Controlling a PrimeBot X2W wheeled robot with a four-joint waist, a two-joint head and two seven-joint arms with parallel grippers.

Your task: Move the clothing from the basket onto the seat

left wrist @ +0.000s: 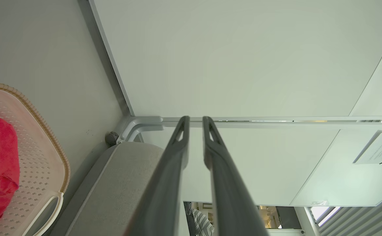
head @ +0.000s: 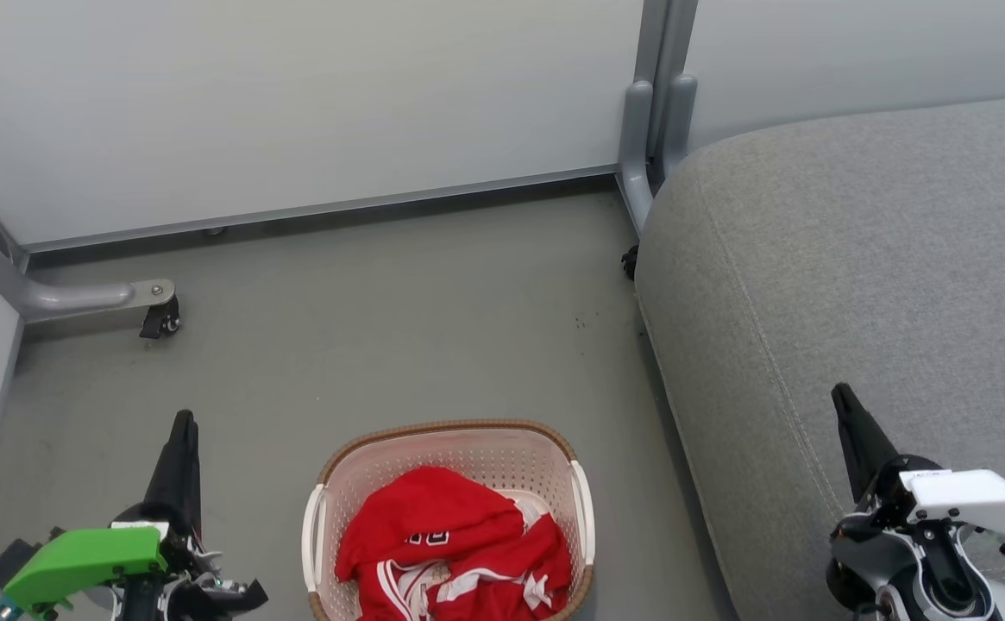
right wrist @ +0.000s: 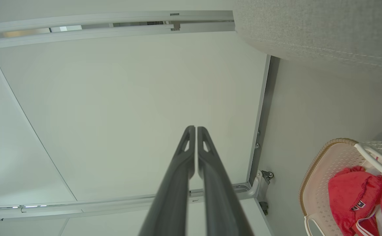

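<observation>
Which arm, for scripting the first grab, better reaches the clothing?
Left, probably: the left claw hangs beside the basket of red clothing, slightly parted; the right claw is shut, farther off over the seat.

Soft, even bright light; sharp focus; wide-angle curvature in wrist views.

At 6 o'clock in the head view the basket [head: 446, 426] runs off the edge, its near end and part of the clothing [head: 442, 511] lost. The seat [head: 856, 259] is cut at 3 o'clock. The print [head: 427, 537] on the red cloth is too small to read.
</observation>
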